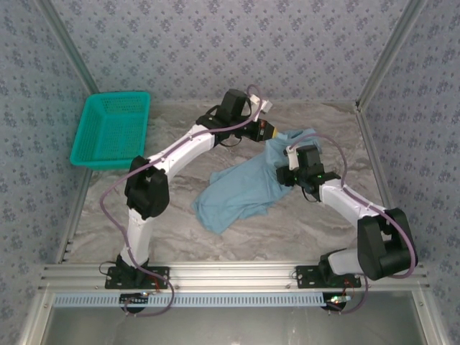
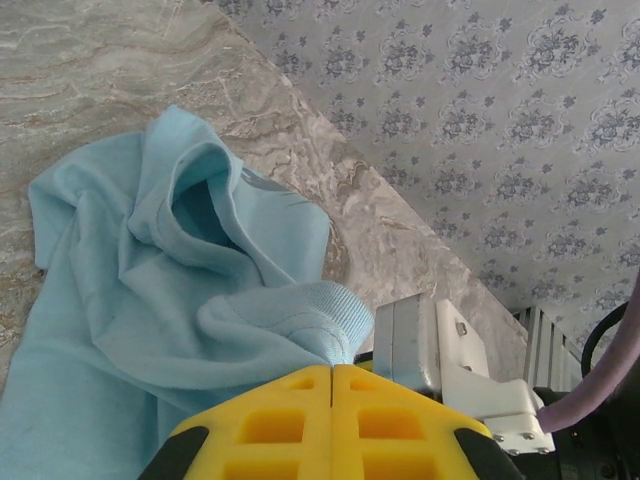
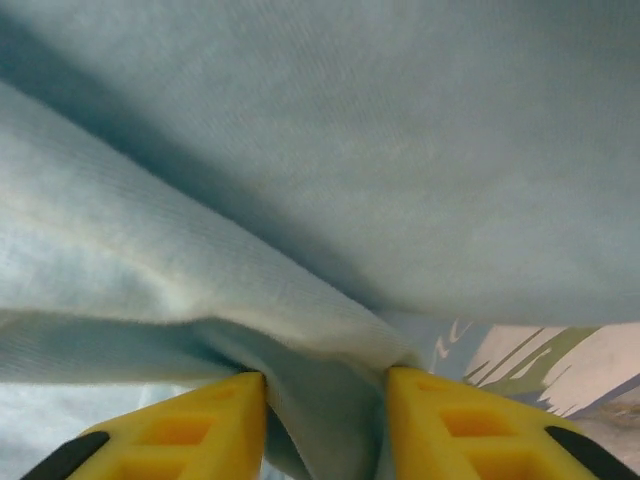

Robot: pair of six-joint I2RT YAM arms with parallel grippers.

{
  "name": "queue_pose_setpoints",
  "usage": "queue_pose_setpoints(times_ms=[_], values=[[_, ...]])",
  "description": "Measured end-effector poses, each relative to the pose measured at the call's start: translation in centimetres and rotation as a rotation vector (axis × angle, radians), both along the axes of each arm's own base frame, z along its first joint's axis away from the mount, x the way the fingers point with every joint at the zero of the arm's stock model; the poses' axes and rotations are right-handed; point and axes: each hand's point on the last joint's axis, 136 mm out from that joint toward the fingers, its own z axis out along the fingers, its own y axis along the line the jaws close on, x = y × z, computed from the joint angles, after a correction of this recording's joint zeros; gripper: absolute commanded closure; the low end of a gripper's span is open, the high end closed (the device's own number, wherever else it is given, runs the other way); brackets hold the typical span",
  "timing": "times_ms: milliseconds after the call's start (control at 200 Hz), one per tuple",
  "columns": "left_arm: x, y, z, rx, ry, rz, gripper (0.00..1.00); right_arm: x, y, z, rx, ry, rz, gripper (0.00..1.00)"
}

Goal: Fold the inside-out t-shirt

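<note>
The light sky-blue t-shirt (image 1: 241, 188) lies crumpled in the middle of the marble table, its upper part lifted toward the back right. My left gripper (image 1: 272, 134) is at the shirt's raised top edge. In the left wrist view its yellow fingers (image 2: 290, 420) are pressed together, and the left gripper (image 2: 332, 372) is shut on a ribbed hem of the t-shirt (image 2: 180, 300). My right gripper (image 1: 293, 164) is just below it. In the right wrist view the right gripper (image 3: 325, 385) is closing its parted fingers on a thick fold of t-shirt (image 3: 330, 180), and the cloth drapes over the camera.
A teal mesh basket (image 1: 108, 159) sits at the back left of the table. Patterned walls and aluminium posts (image 1: 377, 65) enclose the table. A rail (image 1: 230, 273) runs along the near edge by the arm bases. Bare marble (image 1: 144, 237) lies front left of the shirt.
</note>
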Motion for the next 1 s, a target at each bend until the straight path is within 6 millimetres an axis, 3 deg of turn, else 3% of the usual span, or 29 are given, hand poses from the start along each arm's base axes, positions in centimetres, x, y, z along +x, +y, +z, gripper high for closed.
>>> queue_pose_setpoints(times_ms=[90, 270, 350, 405, 535, 620, 784, 904, 1004], values=[[0.0, 0.0, 0.7, -0.007, -0.007, 0.000, 1.00, 0.3, -0.2, 0.4, -0.007, -0.019, 0.003, 1.00], [0.5, -0.3, 2.7, -0.033, -0.042, 0.004, 0.99, 0.5, -1.4, 2.1, 0.058, -0.042, -0.036, 1.00], [1.0, -0.6, 3.5, -0.042, -0.064, 0.011, 0.68, 0.6, -2.6, 3.7, 0.130, -0.064, -0.086, 1.00], [1.5, -0.6, 3.7, -0.041, -0.077, 0.023, 0.51, 0.7, -3.7, 4.9, 0.199, -0.073, -0.133, 1.00], [2.4, 0.1, 2.7, -0.004, -0.088, 0.064, 0.31, 0.7, -5.2, 5.8, 0.344, -0.045, -0.214, 1.00], [2.7, 1.7, 0.1, 0.042, -0.070, 0.110, 0.25, 0.6, -5.0, 5.7, 0.416, -0.007, -0.230, 1.00], [0.6, 5.6, -8.2, 0.162, 0.045, 0.174, 0.27, 0.3, -3.9, 5.1, 0.512, 0.068, -0.220, 1.00], [-1.2, 6.2, -12.8, 0.230, 0.102, 0.175, 0.28, 0.3, -3.7, 4.5, 0.548, 0.101, -0.227, 1.00], [-2.0, 5.0, -14.6, 0.251, 0.114, 0.148, 0.27, 0.4, -3.8, 4.4, 0.564, 0.107, -0.232, 1.00]])
